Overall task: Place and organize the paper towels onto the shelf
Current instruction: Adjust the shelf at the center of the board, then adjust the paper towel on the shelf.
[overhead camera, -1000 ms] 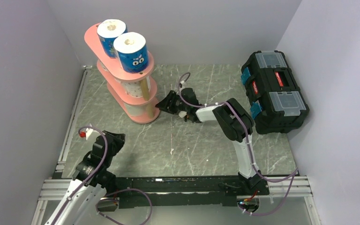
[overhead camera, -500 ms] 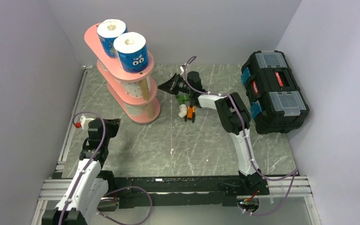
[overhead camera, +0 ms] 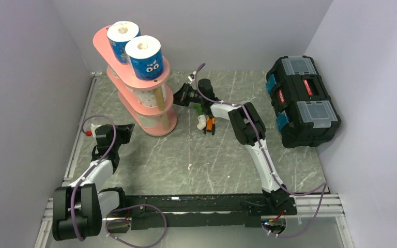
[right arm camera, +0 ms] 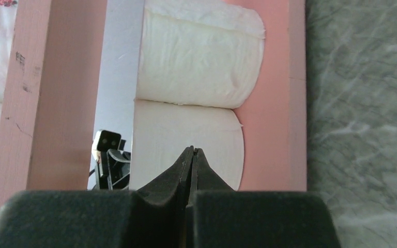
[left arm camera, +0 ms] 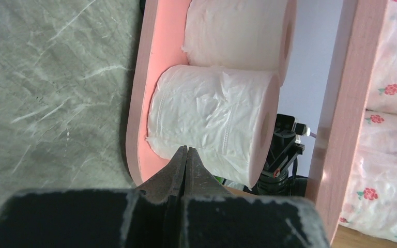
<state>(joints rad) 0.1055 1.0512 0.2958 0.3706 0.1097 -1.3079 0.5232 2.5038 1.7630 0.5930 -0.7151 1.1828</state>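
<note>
Both closed and empty, left pincer (left arm camera: 186,151), right pincer (right arm camera: 192,151); pink shelf (overhead camera: 103,44) between them (paper towels (overhead camera: 143,57) aboard)

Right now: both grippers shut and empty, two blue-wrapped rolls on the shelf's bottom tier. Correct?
No. The blue-wrapped rolls stand on the top tier of the shelf, per the top external view. Left gripper and right gripper are shut and empty.

Robotics lab test cell: plain partition walls (overhead camera: 26,77) enclose a marbled tabletop (overhead camera: 222,155) edged by aluminium mounting rail (overhead camera: 323,206).
</note>
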